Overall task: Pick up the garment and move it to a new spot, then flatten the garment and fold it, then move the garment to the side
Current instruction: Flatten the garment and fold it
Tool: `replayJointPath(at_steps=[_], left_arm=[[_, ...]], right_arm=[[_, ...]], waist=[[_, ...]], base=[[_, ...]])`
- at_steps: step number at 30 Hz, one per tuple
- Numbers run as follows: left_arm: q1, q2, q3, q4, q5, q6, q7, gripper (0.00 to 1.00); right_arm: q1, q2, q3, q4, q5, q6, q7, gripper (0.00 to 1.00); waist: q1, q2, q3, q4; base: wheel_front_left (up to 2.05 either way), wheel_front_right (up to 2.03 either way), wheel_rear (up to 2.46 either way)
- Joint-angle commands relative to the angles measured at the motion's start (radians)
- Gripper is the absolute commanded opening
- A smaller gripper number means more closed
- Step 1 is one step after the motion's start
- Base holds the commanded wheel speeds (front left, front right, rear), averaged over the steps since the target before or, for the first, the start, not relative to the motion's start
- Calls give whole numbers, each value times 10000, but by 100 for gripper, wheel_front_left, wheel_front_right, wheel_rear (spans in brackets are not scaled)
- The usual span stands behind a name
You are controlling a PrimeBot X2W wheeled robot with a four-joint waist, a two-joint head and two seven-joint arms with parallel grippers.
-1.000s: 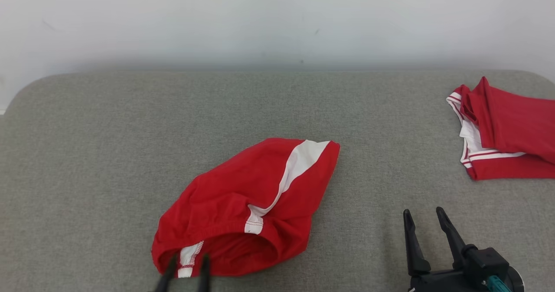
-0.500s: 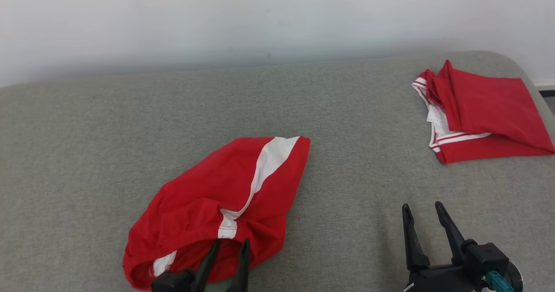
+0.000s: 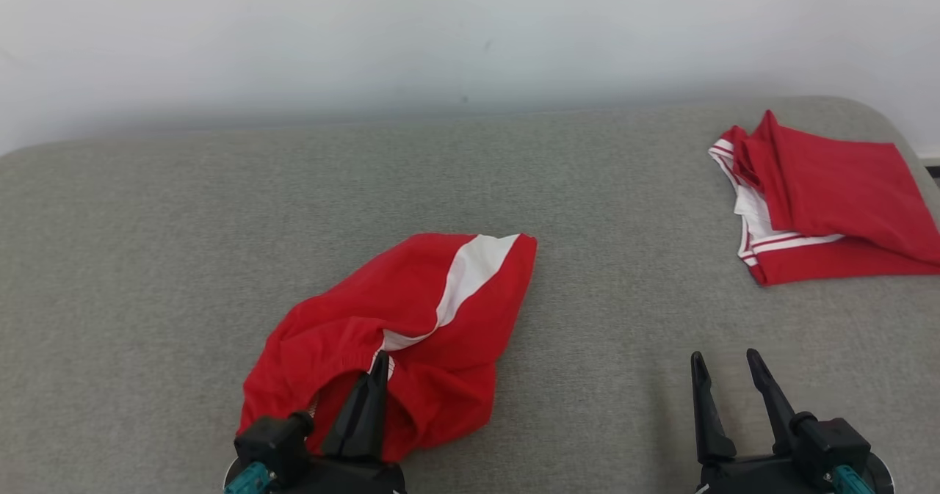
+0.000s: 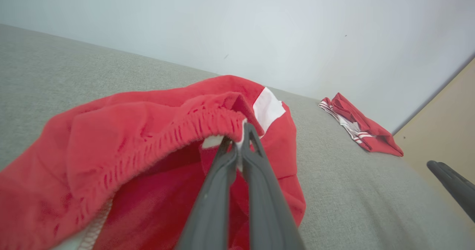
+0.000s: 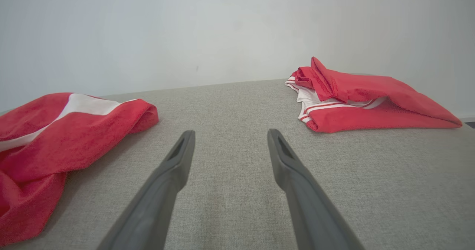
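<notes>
The left hand has snapped shut since a moment ago. Its two fingers now pinch the stretchy top edge of the red shorts, and the cloth is bunched up there. The shorts lie crumpled near the front middle of the grey table, white stripe up. The right hand is well off to the right, fingers apart, holding nothing. Folded red clothes sit in the far right corner.

red garment, left tool pinching waistband
</notes>
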Motion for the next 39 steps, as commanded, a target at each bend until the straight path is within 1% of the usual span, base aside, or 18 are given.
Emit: replayJointPath(at_steps=[1, 4, 8, 10, 12, 14, 15, 17, 19, 20, 23, 25, 29, 34, 35, 36, 37, 39], left_arm=[[245, 75, -26, -212, 139, -57, -29, 0], [510, 361, -228, -735, 163, -135, 70, 0], [1191, 861, -492, -1697, 32, -198, 743, 0], [1631, 1107, -553, -2125, -58, -160, 1137, 0], [2212, 1179, -388, -2407, -448, -30, 1370, 0], [2677, 1528, -366, -2484, -301, 74, 1546, 0], [2883, 1513, -289, -2517, -464, 113, 1529, 0], [3202, 1763, -136, -2471, -418, 216, 1473, 0], [3390, 1887, 159, -2373, -592, 326, 1322, 0], [3421, 2063, 269, -2294, -501, 379, 1253, 0], [3267, 2420, 606, -2057, -381, 457, 1034, 0], [3165, 2560, 706, -2005, -290, 496, 945, 0], [2986, 2693, 746, -1720, -392, 357, 922, 0], [2865, 2504, 349, -1291, -447, 167, 1010, 0], [2879, 2469, 297, -1221, -446, 149, 987, 9], [2908, 2408, 275, -1143, -517, 140, 947, 70], [2938, 2372, 245, -1061, -548, 129, 925, 100], [2981, 2291, 281, -941, -581, 173, 758, 100]], right_arm=[[124, 16, 13, 4, 57, -22, 4, 100], [188, 13, 66, 14, 149, -22, 4, 100], [230, 11, 110, 11, 244, -22, 4, 100], [258, 13, 89, -23, 269, -22, 4, 100], [279, 14, 29, -53, 273, -22, 2, 100], [272, 13, -10, -43, 275, -22, 4, 100], [271, 14, -22, -40, 273, -22, 2, 100], [286, 13, -60, -33, 256, -22, 4, 100], [303, 14, -87, -32, 244, -22, 4, 100], [307, 14, -86, -22, 236, -22, 2, 100], [267, 14, -73, 15, 195, -22, 4, 100], [253, 13, -67, 29, 183, -22, 2, 100], [251, 14, -11, 111, 132, -22, 2, 100], [323, 16, 193, 259, 187, -22, 2, 100], [325, 19, 311, 296, 172, -22, 4, 100], [319, 19, 385, 343, 117, -22, 4, 100], [310, 16, 464, 400, 104, -22, 2, 100], [333, -8, 560, 503, 32, -22, 2, 100]], waist=[[0, 0, -135, 324], [0, 0, -214, 635], [0, 0, -257, 982], [0, 0, -241, 1108], [0, 0, -217, 1214], [0, 0, -178, 1277], [0, 0, -163, 1312], [0, 0, -142, 1374], [0, 0, -135, 1427], [0, 0, -136, 1449], [0, 0, -139, 1491], [0, 0, -143, 1499], [0, 0, -193, 1512], [0, 0, -274, 1521], [0, 0, -287, 1535], [0, 0, -300, 1554], [0, 0, -309, 1574], [0, 0, -326, 1644]], base=[[0, 0, 0], [0, 0, 0], [0, 0, 0], [0, 0, 0], [0, 0, 0], [0, 0, 0], [0, 0, 0], [0, 0, 0], [0, 0, 0], [0, 0, 0], [0, 0, 0], [0, 0, 0], [0, 0, 0], [0, 0, 0], [0, 0, 0], [0, 0, 0], [0, 0, 0], [0, 0, 0]])
